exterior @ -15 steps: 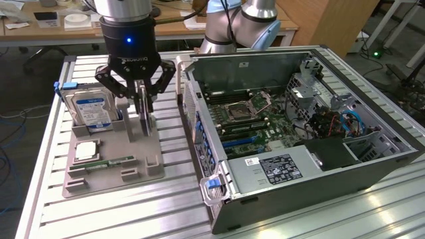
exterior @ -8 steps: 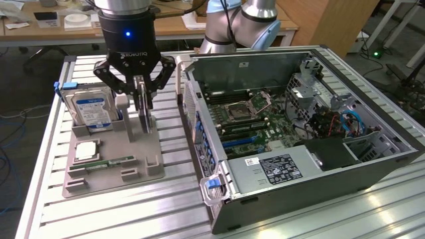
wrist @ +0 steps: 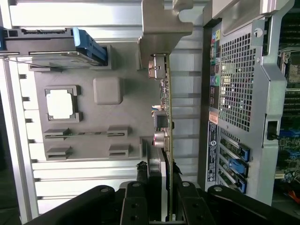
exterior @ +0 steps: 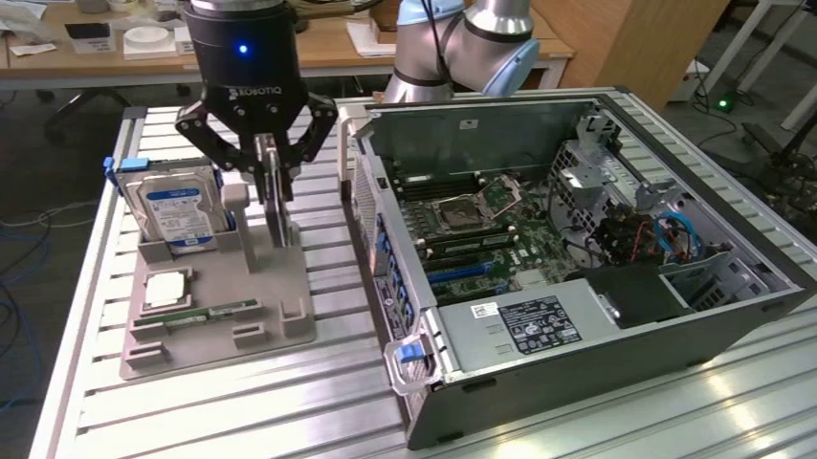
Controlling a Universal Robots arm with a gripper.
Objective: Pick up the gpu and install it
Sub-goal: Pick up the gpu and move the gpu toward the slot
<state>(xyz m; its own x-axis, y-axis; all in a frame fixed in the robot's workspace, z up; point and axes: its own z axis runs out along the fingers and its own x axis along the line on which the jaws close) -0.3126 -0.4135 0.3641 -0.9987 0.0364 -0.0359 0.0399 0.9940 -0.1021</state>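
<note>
Pick-up step, grasp looks made. Hand (exterior: 268, 164) closed on top edge of gpu (exterior: 277, 215). Card upright directly beneath hand, lower edge lifted clear of grey holder (exterior: 224, 320). Open computer case (exterior: 537, 325) just beside hand. Lift likely called for straight pull, card kept vertical.

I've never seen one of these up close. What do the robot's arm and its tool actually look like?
The arm is silver-grey tubing with pale blue joint caps and a black cable alongside. The tool is black, with jointed fingers, white ROBOTIQ lettering and a small blue light above.
</note>
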